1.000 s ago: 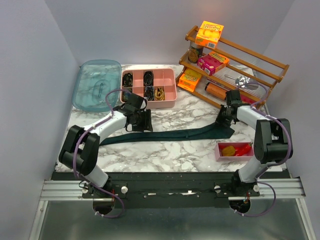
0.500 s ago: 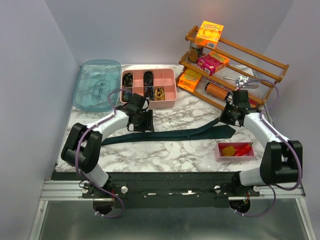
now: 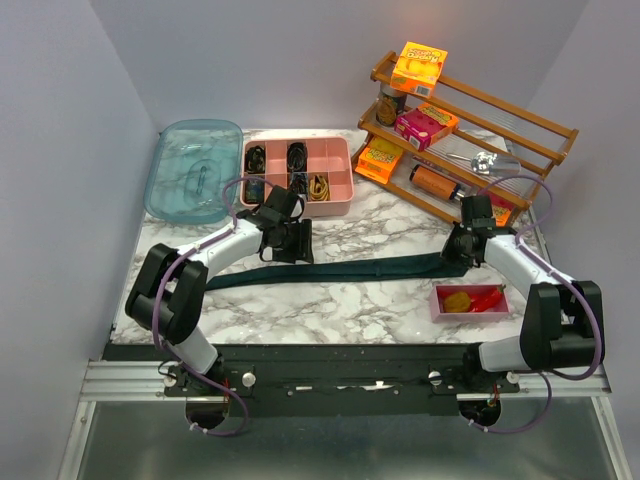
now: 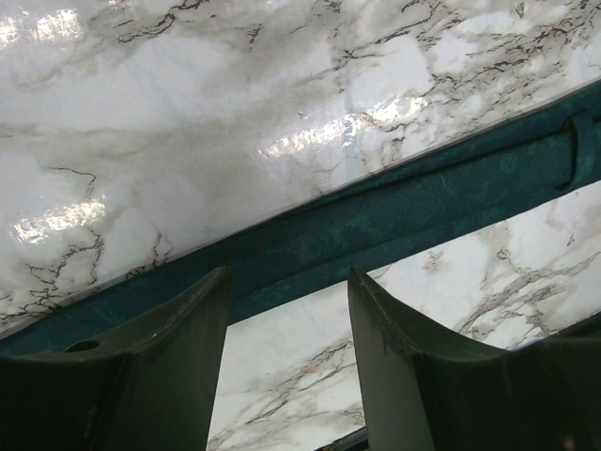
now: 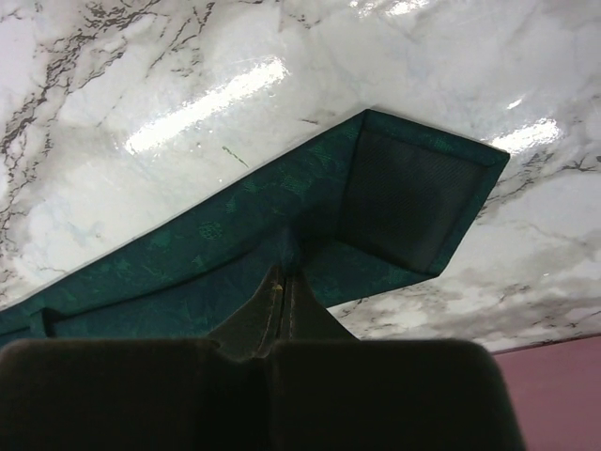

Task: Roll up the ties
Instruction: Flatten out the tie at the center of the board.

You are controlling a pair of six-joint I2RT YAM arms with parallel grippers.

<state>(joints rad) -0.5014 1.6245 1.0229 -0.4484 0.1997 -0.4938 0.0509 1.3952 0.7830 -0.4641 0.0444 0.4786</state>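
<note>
The tie (image 3: 345,270) lies long and flat across the bench (image 3: 300,305); the right tool (image 5: 282,274) is clenched tight on its narrow end, which is laid over the wide end; the left tool (image 4: 289,282) is spread apart, holding nothing, just above the thin part of the tie.

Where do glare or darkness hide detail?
Left wrist: glare streaks wash out the marble table; the open left gripper looks dark and soft. Right wrist: similar glare; the right gripper, shut on the tie, is nearly black. Top external: evenly lit, sharp.
</note>
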